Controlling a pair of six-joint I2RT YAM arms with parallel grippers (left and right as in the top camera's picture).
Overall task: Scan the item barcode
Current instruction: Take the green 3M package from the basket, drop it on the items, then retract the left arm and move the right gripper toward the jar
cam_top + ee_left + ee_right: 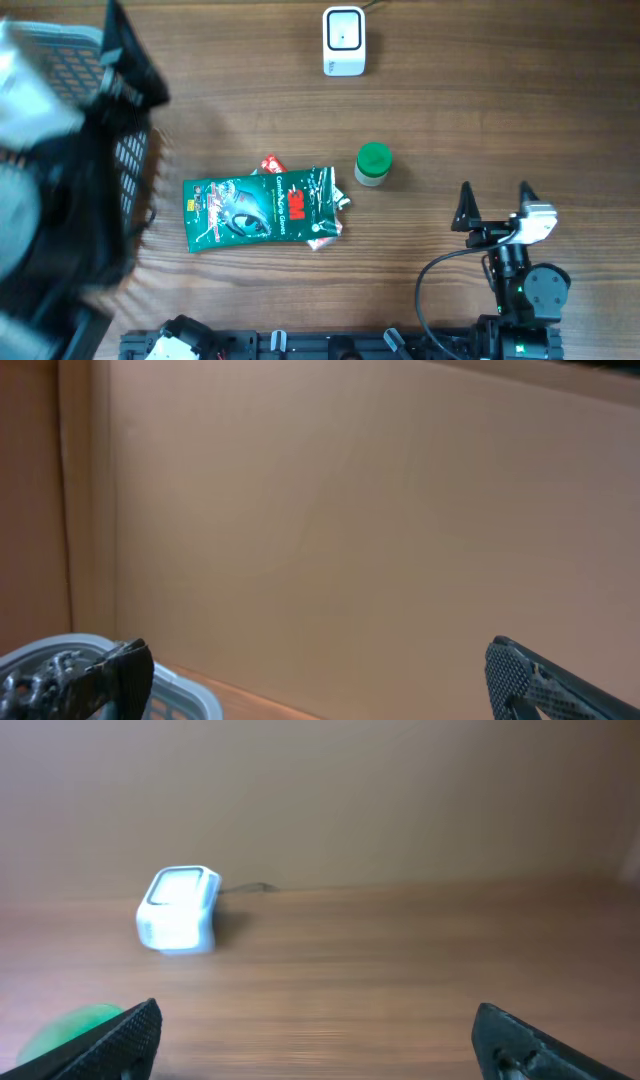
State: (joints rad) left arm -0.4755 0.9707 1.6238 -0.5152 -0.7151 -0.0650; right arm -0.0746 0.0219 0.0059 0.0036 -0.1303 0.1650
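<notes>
A green 3M packet (260, 208) lies flat on the wooden table, left of centre, with a red-and-white packet (272, 163) sticking out from under it. The white barcode scanner (343, 40) stands at the far edge and also shows in the right wrist view as the scanner (178, 908). My right gripper (495, 200) is held above the table at the right, open and empty, its jaws (315, 1020) wide apart. My left gripper (312, 660) is open with nothing between its fingers, above the basket. In the overhead view the left arm is a blur over the basket.
A light grey mesh basket (135, 160) fills the left side; its pale rim (190, 690) shows in the left wrist view. A small jar with a green lid (373, 165) stands right of the green packet, blurred at the lower left as the jar (60, 1030).
</notes>
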